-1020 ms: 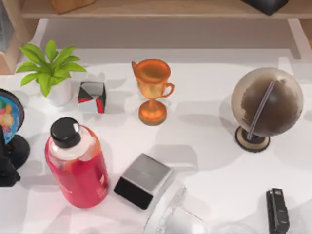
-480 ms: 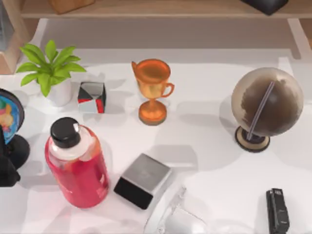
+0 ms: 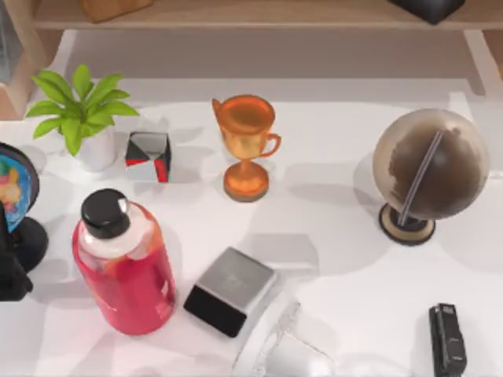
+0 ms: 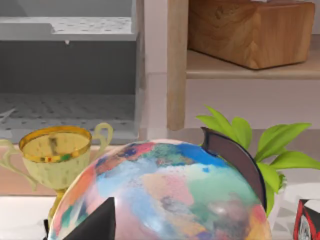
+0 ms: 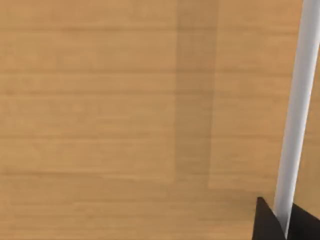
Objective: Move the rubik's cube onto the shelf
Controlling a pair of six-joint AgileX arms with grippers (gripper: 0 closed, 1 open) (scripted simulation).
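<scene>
Shelf (image 3: 259,14) of light tan wood runs along the far side, behind the white surface (image 3: 338,228). The rubik's cube lies between the potted plant and the orange trophy. Left claw (image 4: 98,225) hangs just beside the colourful globe (image 4: 165,195) at the surface's left edge. Right claw (image 5: 285,227) faces tan wood and a white post (image 5: 300,100). Whether either claw is released or clenched, I cannot tell.
</scene>
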